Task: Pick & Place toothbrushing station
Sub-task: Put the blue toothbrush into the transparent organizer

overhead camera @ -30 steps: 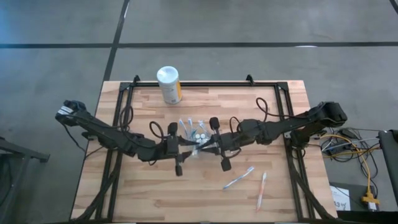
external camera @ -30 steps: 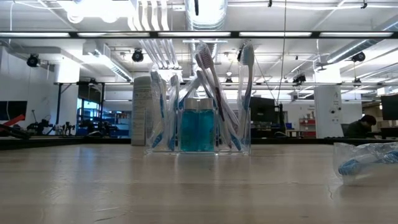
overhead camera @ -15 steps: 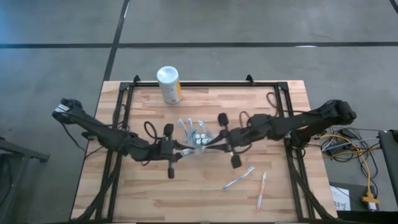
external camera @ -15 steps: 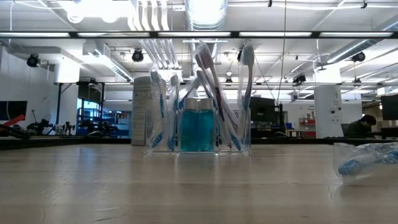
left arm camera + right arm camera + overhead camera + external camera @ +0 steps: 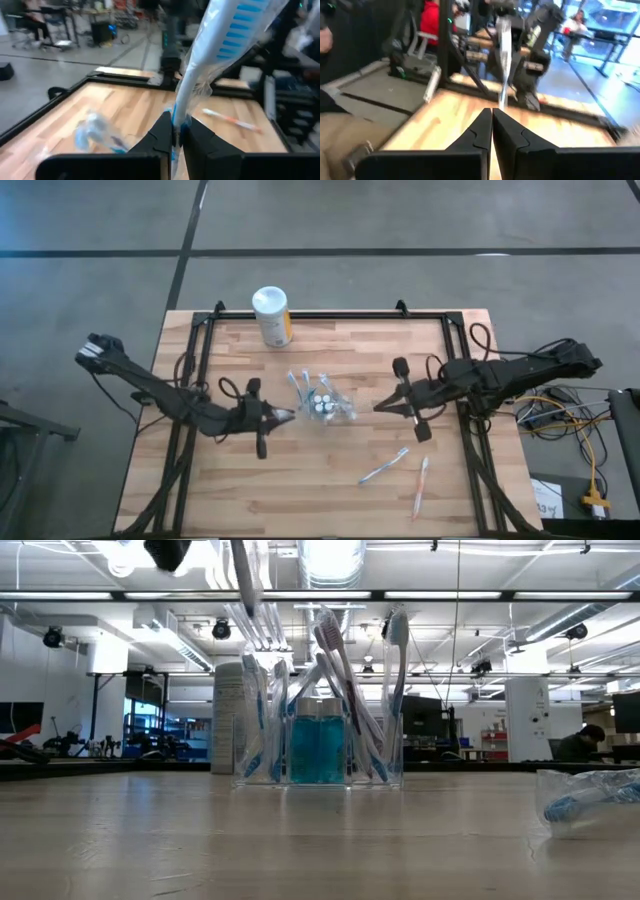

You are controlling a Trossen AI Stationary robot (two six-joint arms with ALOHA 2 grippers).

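Clear film over the nearest loose toothbrush, flat on the wooden counter toward the front right. Second loose toothbrush just beside it. Light, thin, stiff handle, slippery crinkly wrap. Best pinched mid-handle across the narrow side, low to the wood.

Mid-counter: left hand pressed together on a wrapped blue-and-white toothbrush, pinching the handle partway along, brush head sticking up above the fingers, clear of the counter, just left of the clear cup. Cup upright, holding more brushes and teal tubes. Light and thin-walled, probably tips on a sideways knock, so come in from above.

Right hand near the cup's other side, not touching, fingers pressed together, nothing visibly held.

Farther back: white canister, well apart, not part of the job.
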